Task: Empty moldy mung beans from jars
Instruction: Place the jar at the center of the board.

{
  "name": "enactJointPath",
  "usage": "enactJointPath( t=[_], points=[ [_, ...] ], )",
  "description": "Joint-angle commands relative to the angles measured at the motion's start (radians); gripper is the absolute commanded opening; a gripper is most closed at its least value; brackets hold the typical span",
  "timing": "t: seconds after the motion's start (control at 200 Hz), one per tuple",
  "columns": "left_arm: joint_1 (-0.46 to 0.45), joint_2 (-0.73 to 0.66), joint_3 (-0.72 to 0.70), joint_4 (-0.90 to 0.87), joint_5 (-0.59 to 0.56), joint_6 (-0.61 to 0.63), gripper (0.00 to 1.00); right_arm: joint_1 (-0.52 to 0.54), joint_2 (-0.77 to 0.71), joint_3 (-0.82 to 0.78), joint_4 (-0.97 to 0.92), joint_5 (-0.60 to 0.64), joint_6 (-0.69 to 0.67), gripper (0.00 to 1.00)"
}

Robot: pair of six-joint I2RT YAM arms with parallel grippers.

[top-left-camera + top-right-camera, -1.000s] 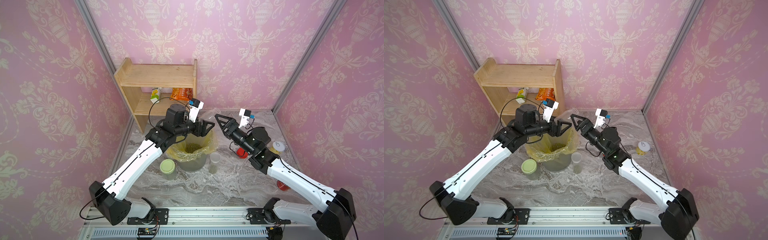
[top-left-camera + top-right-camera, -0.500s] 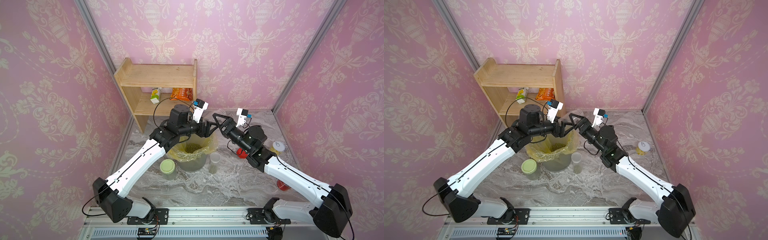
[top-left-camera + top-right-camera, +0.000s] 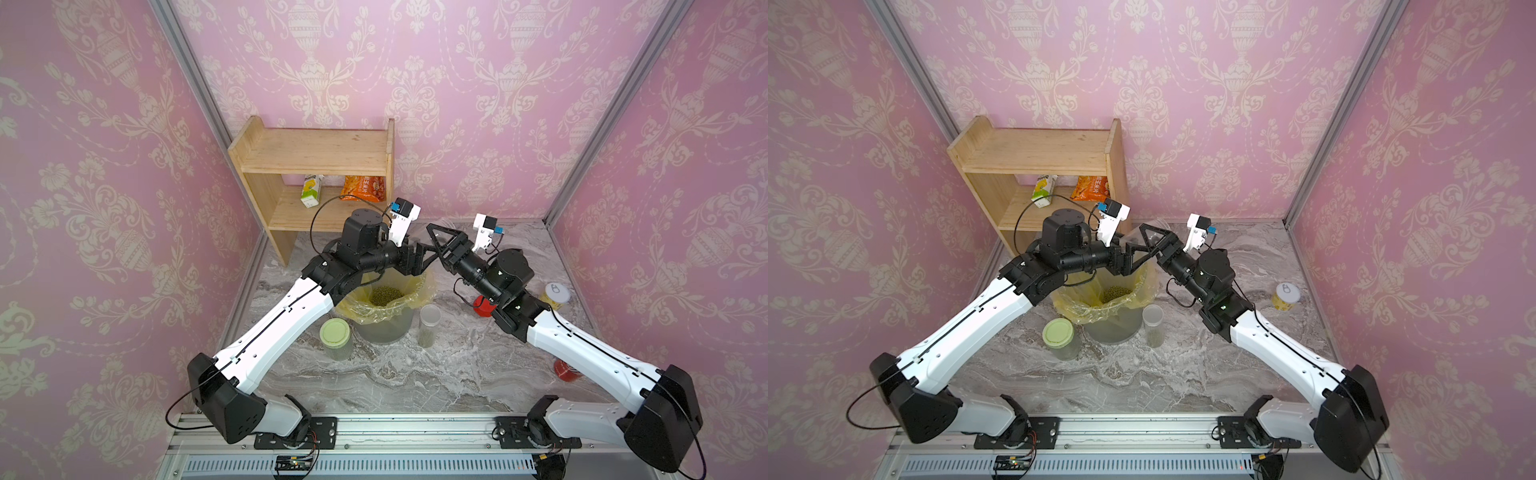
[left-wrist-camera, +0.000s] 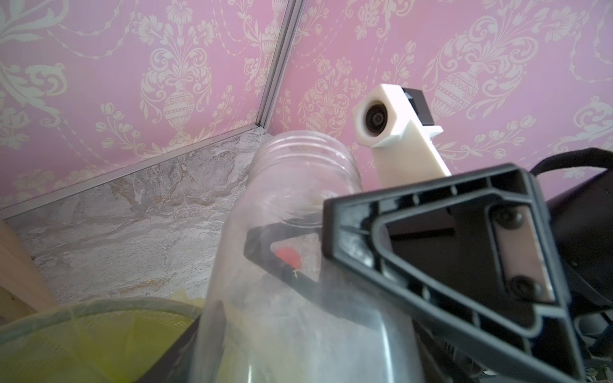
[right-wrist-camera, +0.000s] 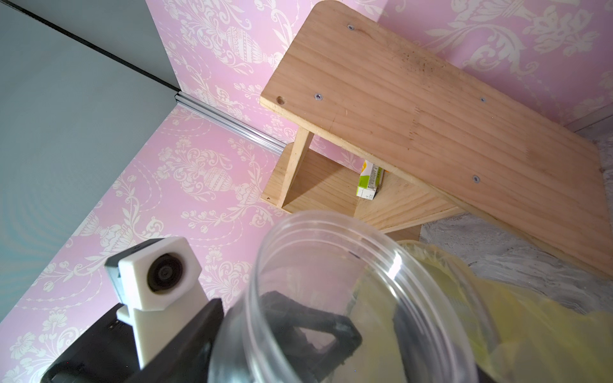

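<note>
An empty, lidless clear jar hangs tilted over the bin, which is lined with a yellow bag. My left gripper is shut on the jar's lower body. My right gripper straddles the same jar with a finger against each wall. Mung beans lie in a heap inside the bin. A wide jar with a pale green lid and a slim jar with beans in it stand in front of the bin.
A red lid lies on the table under my right forearm. A yellow tin stands at the right, and a red can is nearer the front. The wooden shelf with a carton and a snack bag stands at the back left.
My right gripper has barely moved beside the jar in my left gripper, and its jaws have narrowed around it. The left arm has shifted slightly towards it with the jar.
</note>
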Motion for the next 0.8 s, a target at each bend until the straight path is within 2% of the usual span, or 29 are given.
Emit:
enactJointPath(
  t=[0.0, 0.22, 0.315, 0.465, 0.54, 0.67, 0.796],
  points=[
    [-0.011, -0.002, 0.027, -0.004, 0.012, 0.028, 0.44, 0.008, 0.013, 0.017, 0.018, 0.010, 0.000, 0.73],
    [-0.011, -0.025, -0.008, 0.018, -0.043, 0.022, 0.52, 0.008, 0.017, 0.020, 0.016, 0.012, 0.022, 0.68],
    [-0.011, -0.028, -0.010, 0.015, -0.050, 0.020, 0.60, 0.008, 0.018, 0.026, 0.018, 0.010, 0.024, 0.67],
    [-0.011, -0.035, -0.018, 0.016, -0.054, 0.026, 0.62, 0.007, 0.015, 0.027, 0.006, 0.016, 0.024, 0.65],
    [-0.012, -0.045, -0.023, 0.021, -0.061, 0.027, 0.72, 0.006, 0.013, 0.017, 0.023, 0.032, 0.039, 0.64],
    [-0.011, -0.048, -0.024, 0.019, -0.064, 0.029, 0.82, 0.007, 0.012, 0.018, 0.028, 0.034, 0.047, 0.64],
    [-0.011, -0.048, -0.025, 0.020, -0.063, 0.027, 0.83, 0.005, 0.009, 0.021, 0.034, 0.037, 0.049, 0.63]
  ],
)
